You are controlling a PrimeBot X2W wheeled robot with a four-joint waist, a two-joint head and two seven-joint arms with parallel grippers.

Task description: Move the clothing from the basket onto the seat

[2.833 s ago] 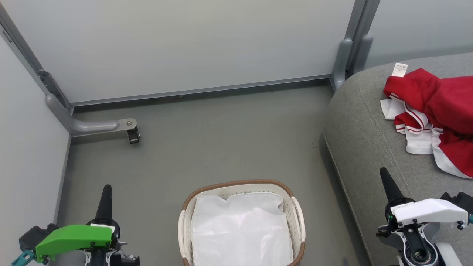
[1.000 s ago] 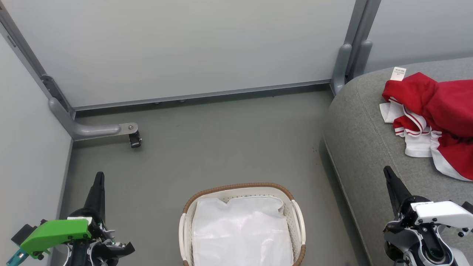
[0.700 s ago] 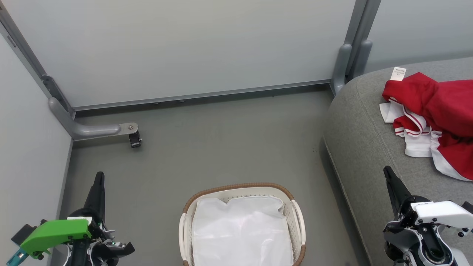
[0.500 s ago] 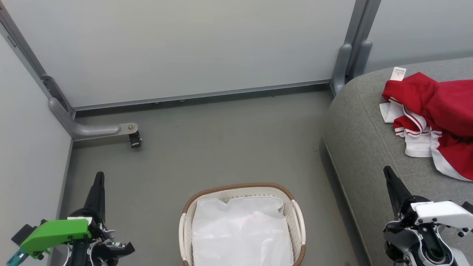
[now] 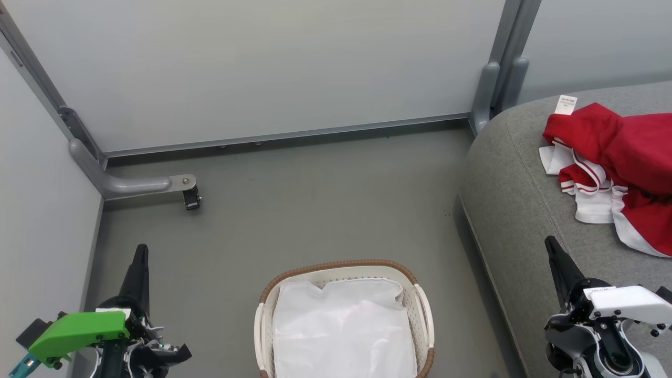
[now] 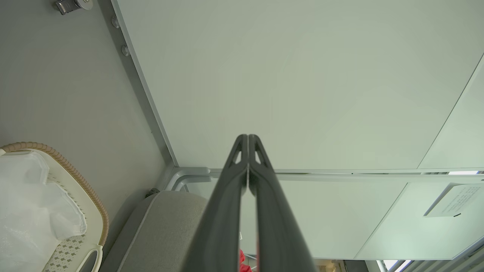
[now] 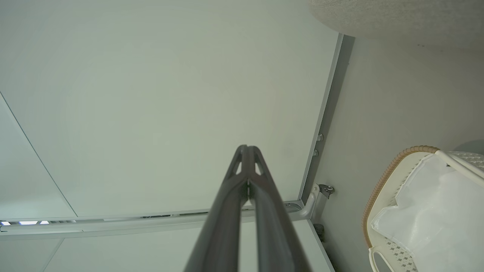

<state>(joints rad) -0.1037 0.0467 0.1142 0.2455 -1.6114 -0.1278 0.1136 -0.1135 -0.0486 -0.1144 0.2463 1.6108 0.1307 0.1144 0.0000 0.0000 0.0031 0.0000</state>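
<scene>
Nothing shifts across the last second: both arms, the basket and the garments sit exactly as before. Against the oldest picture, the left gripper (image 5: 139, 256) now leans a little further out to the left and the right gripper (image 5: 552, 248) tilts slightly more, though the head camera itself has also tilted up a touch.

Each pincer is clenched on nothing, its long dark tapered fingers pressed tip to tip.

The clothing (image 5: 625, 152), soft crumpled red fabric with white trim, striped bands and a small white label (image 5: 566, 104), lies heaped on the seat (image 5: 520, 210), a coarse grey woven cushion with a rounded edge and stitched seams. The basket (image 5: 336, 264), oval white perforated plastic under a brown braided rim, stands on the smooth grey floor (image 5: 315, 199) well apart from the garments and holds just its glossy, wrinkled white liner (image 5: 341, 325).

From the head, part of the heap is plain to see. The left wrist view catches merely a sliver of red low between its fingers, plus the cushion's rounded corner beside the basket rim. The right wrist view brings out the basket wall's diamond-shaped holes and a looped white handle.
</scene>
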